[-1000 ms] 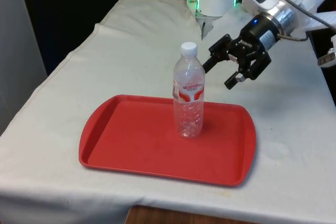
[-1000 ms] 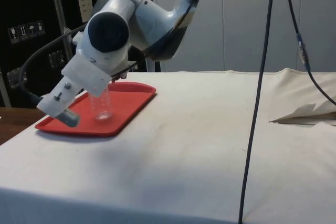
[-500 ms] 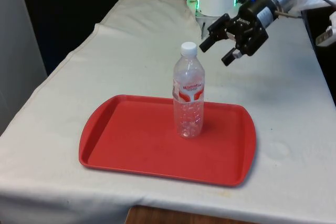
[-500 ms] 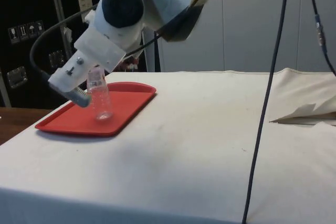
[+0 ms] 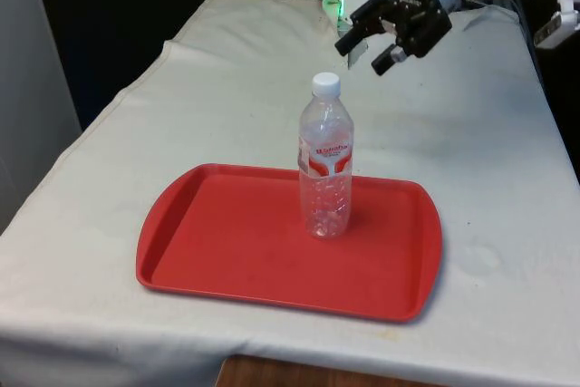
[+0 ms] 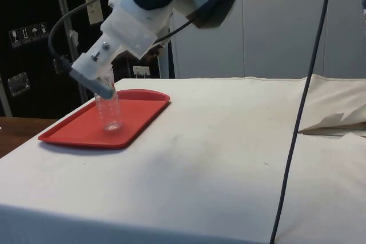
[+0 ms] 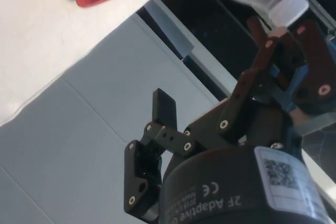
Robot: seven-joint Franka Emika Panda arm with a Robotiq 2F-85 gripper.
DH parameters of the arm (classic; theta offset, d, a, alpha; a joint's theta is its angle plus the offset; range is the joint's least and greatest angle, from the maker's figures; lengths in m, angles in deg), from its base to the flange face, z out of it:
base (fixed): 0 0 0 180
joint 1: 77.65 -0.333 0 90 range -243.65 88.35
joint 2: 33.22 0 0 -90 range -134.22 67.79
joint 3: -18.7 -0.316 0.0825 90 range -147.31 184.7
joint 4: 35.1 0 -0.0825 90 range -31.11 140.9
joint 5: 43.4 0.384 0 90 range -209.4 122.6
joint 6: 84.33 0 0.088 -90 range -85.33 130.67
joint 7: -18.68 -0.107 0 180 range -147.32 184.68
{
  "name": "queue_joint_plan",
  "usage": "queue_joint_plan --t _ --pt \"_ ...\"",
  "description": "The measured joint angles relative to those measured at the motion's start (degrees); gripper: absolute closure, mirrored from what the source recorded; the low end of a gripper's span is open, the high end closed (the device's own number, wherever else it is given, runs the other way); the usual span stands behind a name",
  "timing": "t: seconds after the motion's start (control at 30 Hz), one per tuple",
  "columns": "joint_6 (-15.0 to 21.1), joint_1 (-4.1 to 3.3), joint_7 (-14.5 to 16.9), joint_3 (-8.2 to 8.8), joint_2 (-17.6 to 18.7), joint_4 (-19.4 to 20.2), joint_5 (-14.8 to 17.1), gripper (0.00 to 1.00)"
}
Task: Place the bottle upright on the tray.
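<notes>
Front view: the bottle (image 5: 326, 157) stands upright on the tray (image 5: 227, 251), toward its far edge and nearer its right end. The gripper (image 5: 372, 42) hangs above the cloth (image 5: 471, 142) beyond the tray's far edge, well apart from the cap, fingers spread and holding nothing. Placement looks done; what remains is retreat. The next move calls only for staying high and away from the bottle, lest it tip. Bare cloth lies open around the tray.

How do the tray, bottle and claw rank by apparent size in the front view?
1. Tray
2. Bottle
3. Claw, open; it sits farther from the camera, so its rank is unsure.
</notes>
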Motion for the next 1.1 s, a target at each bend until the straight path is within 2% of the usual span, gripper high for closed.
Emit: queue_joint_plan --t 0.13,0.3,0.77,1.1 --pt "0.00 0.23 0.29 0.23 -3.09 2.64 0.00 0.00" --pt "0.00 0.40 0.46 0.40 -4.70 3.95 0.00 0.00" --pt "-0.06 1.03 1.38 1.60 -12.95 10.60 -0.11 0.00" --pt "-0.23 1.15 1.83 2.69 -15.07 12.26 -0.29 0.00"
